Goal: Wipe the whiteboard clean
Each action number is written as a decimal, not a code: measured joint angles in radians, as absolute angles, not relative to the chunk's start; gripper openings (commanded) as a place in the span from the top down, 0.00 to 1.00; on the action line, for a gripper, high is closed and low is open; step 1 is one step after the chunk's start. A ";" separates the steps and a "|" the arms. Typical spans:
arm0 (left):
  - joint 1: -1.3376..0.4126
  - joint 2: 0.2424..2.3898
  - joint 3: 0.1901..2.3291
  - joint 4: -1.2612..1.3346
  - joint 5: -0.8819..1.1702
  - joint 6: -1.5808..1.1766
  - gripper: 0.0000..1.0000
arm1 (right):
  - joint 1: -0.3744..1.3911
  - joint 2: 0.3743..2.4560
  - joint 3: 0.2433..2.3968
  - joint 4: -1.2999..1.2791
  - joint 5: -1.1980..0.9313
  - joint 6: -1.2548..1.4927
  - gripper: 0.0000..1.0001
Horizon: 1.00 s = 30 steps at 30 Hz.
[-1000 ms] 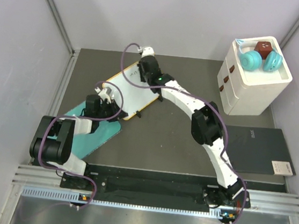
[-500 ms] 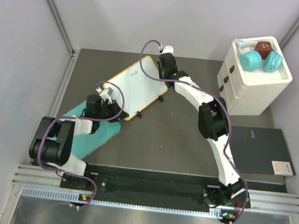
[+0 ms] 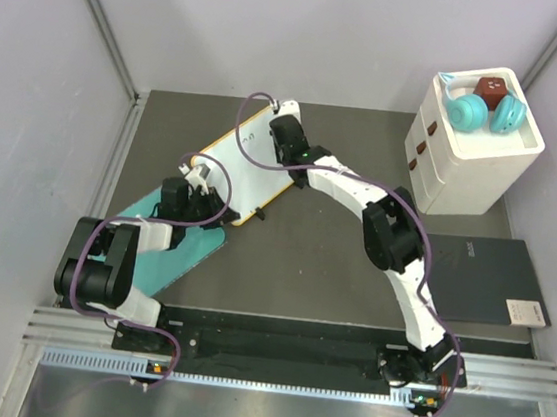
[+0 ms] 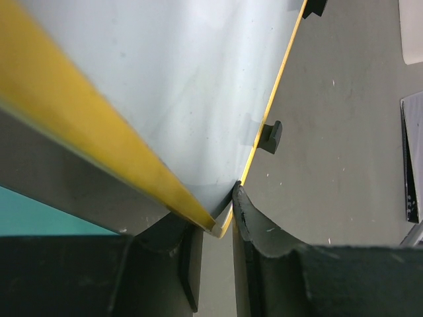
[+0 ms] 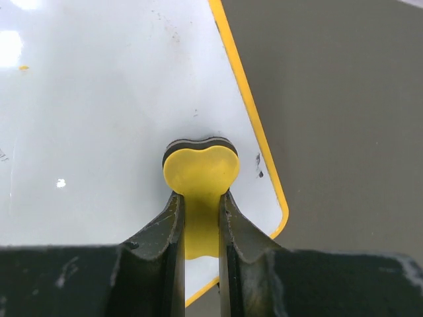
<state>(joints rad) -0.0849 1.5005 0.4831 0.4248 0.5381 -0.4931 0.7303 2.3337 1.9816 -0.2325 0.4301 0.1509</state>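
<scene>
The whiteboard [image 3: 233,168] lies on the left far part of the dark worktop [image 3: 313,263], its near-left end beside the teal mat [image 3: 167,256]. Its long axis runs on a diagonal from near-left to far-right, and the small black feet [image 4: 269,137] sit along the long edge that faces the right arm. The wiping step looks to be in hand. The left claw [image 4: 221,211] is pressed together on the board's near corner, pinching the yellow rim as if to steady it. The right claw [image 5: 198,198] pinches a yellow heart-shaped eraser [image 5: 200,168] whose pad rests on the white face close to the far-right corner. A few dark specks show just beside the pad, and a faint trace sits at the left edge of the right wrist view, so the job seems close to done but not finished. The next move probably calls for a pressed sweep back along the long axis over those leftover marks, with the corner pinch kept firm so the board does not slide.
</scene>
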 measured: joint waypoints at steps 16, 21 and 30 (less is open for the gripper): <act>-0.089 1.500 0.483 0.439 0.540 -0.488 1.00 | 0.538 2.329 1.979 -0.347 0.079 0.466 1.00; -0.093 1.494 0.483 0.444 0.542 -0.480 1.00 | 0.491 2.337 1.969 -0.355 -0.046 0.522 1.00; -0.094 1.490 0.483 0.442 0.551 -0.480 1.00 | 0.485 2.336 1.950 -0.318 -0.084 0.540 1.00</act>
<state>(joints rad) -0.0944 1.4902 0.4831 0.4419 0.5514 -0.4801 0.4847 2.3363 1.9503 -0.3180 -0.0845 0.5396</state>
